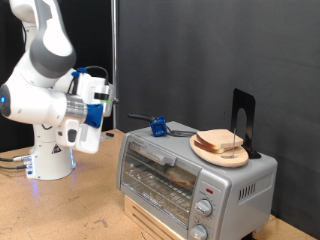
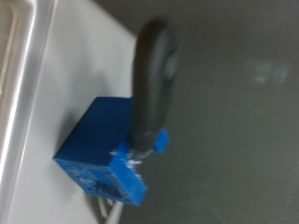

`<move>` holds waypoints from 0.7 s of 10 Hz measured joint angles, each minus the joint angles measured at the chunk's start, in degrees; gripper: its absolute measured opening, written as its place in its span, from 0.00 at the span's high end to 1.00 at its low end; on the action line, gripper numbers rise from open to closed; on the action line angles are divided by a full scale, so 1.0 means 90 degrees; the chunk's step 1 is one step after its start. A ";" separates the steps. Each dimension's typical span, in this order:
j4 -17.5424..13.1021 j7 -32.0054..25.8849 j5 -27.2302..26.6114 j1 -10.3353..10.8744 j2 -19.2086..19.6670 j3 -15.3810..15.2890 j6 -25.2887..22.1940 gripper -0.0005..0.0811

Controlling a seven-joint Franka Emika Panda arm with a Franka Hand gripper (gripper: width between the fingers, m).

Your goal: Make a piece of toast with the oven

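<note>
Toast (image 1: 222, 143) sits inside the oven, w/ other slices on the wooden plate (image 1: 205, 153) atop the oven (image 1: 195, 175); oven door is shut, so we judge loading is done. Gripper (image 1: 108, 97) hovers apart from oven; fingers are open.

Oven (image 1: 190, 180) base cut off, blurry wrist view
</note>
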State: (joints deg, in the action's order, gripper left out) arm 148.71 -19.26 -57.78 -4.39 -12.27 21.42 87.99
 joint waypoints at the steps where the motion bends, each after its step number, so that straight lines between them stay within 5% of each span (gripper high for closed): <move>1: -0.0098 -0.0496 0.0016 -0.0131 0.0190 0.0286 -0.0352 0.00; 3: -0.0571 -0.0952 0.0025 -0.0276 0.0947 0.0620 -0.1120 0.00; 5: -0.0965 -0.1030 -0.0660 -0.0292 0.1659 0.0635 -0.0991 0.00; 7: -0.1076 -0.1034 -0.0817 -0.0291 0.1869 0.0629 -0.0991 0.00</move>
State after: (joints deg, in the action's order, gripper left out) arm 139.02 -28.57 -65.14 -7.02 4.55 27.08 79.07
